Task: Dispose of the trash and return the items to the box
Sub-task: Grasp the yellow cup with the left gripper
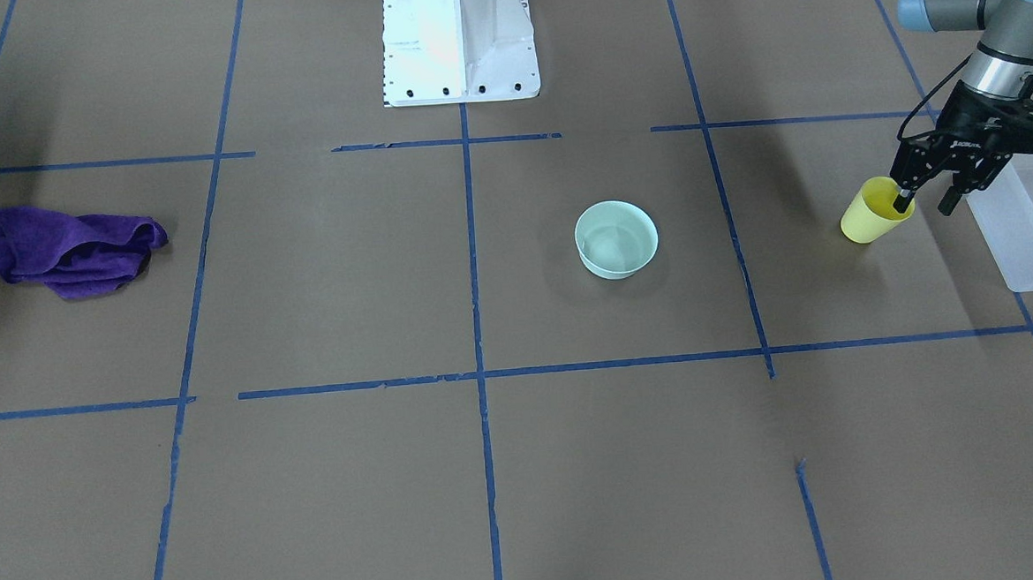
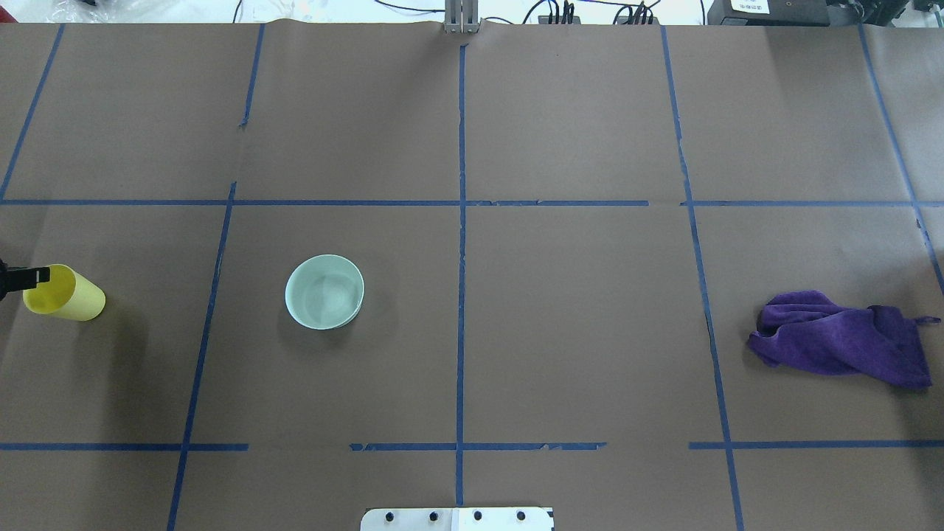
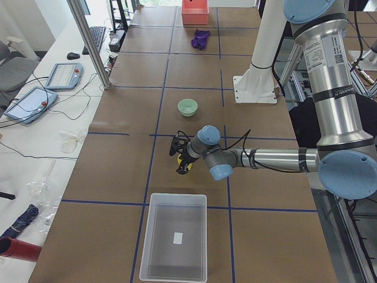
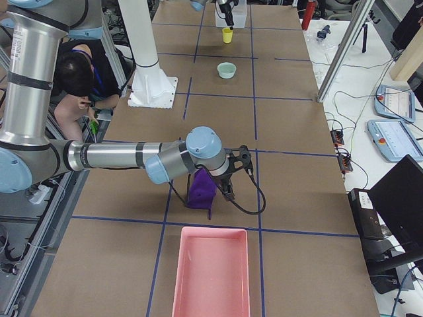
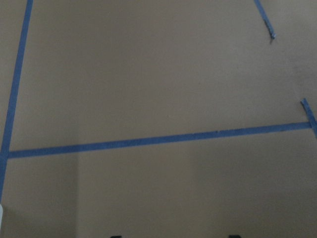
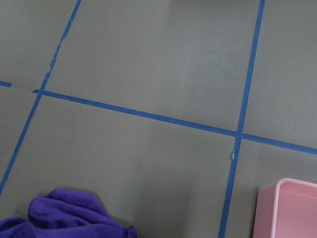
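The yellow cup (image 1: 871,217) stands near the table's end on my left, just short of the frosted box (image 1: 1026,237). My left gripper (image 1: 926,205) is open, with one finger inside the cup's rim and the other outside, toward the box. The overhead view shows the cup (image 2: 70,296) and one fingertip (image 2: 29,277) at its mouth. The mint-green bowl (image 1: 616,239) sits empty and upright mid-table, apart from both arms. My right gripper (image 4: 228,181) hangs over a purple cloth (image 4: 201,191); it shows only in the side view, and it is open.
The purple cloth (image 1: 64,252) lies crumpled at the table's end on my right. A pink bin (image 4: 211,271) stands beyond it, its corner also in the right wrist view (image 6: 290,208). The robot's white base (image 1: 460,54) is at the rear edge.
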### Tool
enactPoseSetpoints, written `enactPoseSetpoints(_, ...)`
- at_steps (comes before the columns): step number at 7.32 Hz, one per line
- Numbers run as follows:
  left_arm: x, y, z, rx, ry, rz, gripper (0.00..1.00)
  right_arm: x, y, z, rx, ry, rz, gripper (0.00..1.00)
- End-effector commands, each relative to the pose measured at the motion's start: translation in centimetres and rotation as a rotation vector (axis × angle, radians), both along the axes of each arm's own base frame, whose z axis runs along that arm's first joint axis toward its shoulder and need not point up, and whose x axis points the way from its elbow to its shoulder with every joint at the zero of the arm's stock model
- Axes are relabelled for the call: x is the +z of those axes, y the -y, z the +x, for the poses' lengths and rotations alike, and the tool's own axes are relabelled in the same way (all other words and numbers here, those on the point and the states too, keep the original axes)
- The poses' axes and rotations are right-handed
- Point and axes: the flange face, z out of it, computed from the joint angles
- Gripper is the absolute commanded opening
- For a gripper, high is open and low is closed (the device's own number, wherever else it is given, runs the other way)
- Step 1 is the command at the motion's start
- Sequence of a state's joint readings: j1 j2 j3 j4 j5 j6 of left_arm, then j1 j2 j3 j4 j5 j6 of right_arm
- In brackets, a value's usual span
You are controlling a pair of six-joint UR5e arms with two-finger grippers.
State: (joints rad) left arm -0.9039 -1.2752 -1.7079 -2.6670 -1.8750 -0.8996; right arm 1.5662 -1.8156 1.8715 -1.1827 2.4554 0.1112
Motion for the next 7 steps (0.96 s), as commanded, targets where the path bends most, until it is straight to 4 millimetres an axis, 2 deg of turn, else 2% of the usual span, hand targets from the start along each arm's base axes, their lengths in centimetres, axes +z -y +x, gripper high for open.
enactPoseSetpoints(1,0.6,-0.7,0.1,0.007,-0.002,-0.007,0.28,0.0,0.0,0.0,0.000,-0.001,0.000,1.00)
enactPoseSetpoints(2,0.6,-0.9,0.4,0.018,-0.001,-0.005,0.00,0.0,0.0,0.0,0.000,-0.001,0.000,1.00)
enactPoseSetpoints(4,0.4,-1.2,1.5,0.045,-0.004,-0.002,0.00,0.2,-0.1,0.0,0.000,-0.001,-0.003,1.00)
enactPoseSetpoints(6,-0.6,-1.0,1.2,0.044,-0.014,0.017,0.00,0.2,-0.1,0.0,-0.001,-0.002,0.000,1.00)
enactPoseSetpoints(7,-1.6,-1.8,1.2,0.122,-0.046,0.023,0.00,0.2,-0.1,0.0,-0.001,-0.002,0.000,1.00)
